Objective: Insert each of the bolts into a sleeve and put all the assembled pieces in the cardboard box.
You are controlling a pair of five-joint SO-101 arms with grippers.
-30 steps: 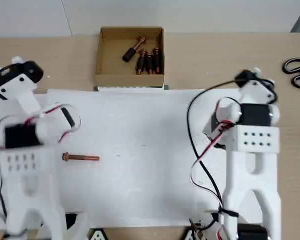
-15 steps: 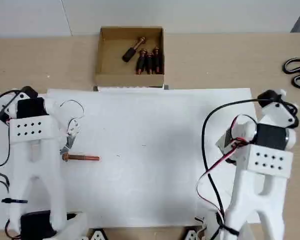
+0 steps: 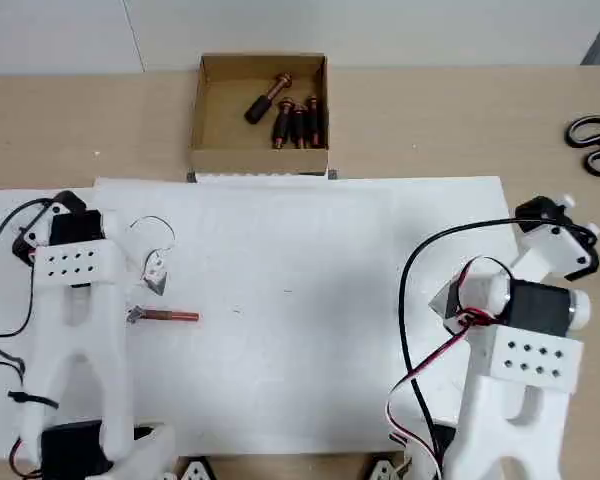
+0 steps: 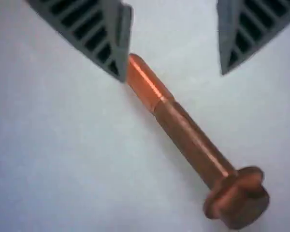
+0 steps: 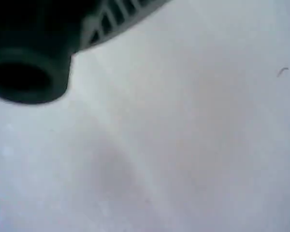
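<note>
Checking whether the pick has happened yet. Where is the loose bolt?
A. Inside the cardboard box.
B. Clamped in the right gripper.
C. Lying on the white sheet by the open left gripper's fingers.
C: the bolt lies flat on the white sheet, its tip beside one finger of the open left gripper, not clamped.

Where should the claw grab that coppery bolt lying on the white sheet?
Probably the smooth shank of the bolt, close to its head. It lies flat on the white sheet, so the open left claw best comes straight down, one finger each side. The wide head would stop slipping, and the tip is left free for the sleeve.
</note>
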